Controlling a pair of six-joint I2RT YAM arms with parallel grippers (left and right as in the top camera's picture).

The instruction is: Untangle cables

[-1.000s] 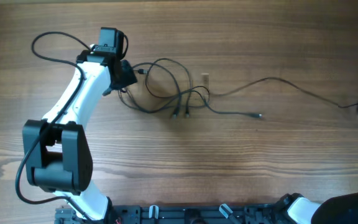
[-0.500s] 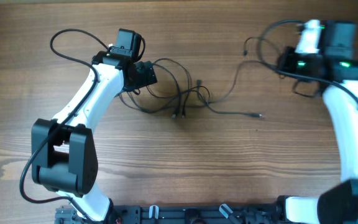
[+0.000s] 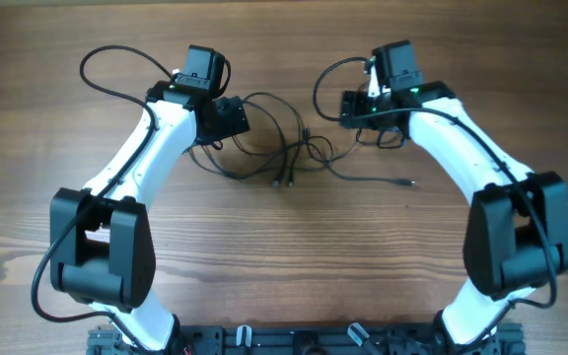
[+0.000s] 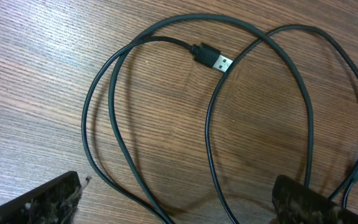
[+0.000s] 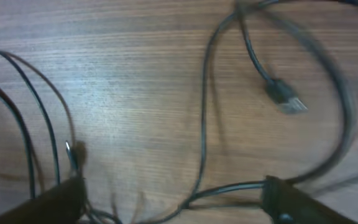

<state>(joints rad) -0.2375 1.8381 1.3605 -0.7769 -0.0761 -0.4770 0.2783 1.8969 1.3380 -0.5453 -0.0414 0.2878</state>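
Note:
Several thin black cables [image 3: 307,146] lie tangled in loops on the wooden table between my two grippers. One loose end with a small plug [image 3: 409,182] trails right of the tangle. My left gripper [image 3: 233,116] sits at the tangle's left edge, open wide. In the left wrist view, the left gripper [image 4: 176,210] straddles three cable strands [image 4: 211,162] lying flat, beyond them a USB plug [image 4: 214,61]. My right gripper [image 3: 355,106] is at the tangle's upper right, open. The blurred right wrist view shows the right gripper [image 5: 173,205] over a strand [image 5: 202,155], with a plug [image 5: 284,98] ahead.
Thicker black arm wiring [image 3: 323,84] loops off the left arm [image 3: 106,59] and the right arm. A dark rack [image 3: 304,340] runs along the table's front edge between the arm bases.
My right arm swung in from the far right to the tangle, dragging the long cable's end with it, then opened its jaws. My left gripper shifted slightly right and opened fully.

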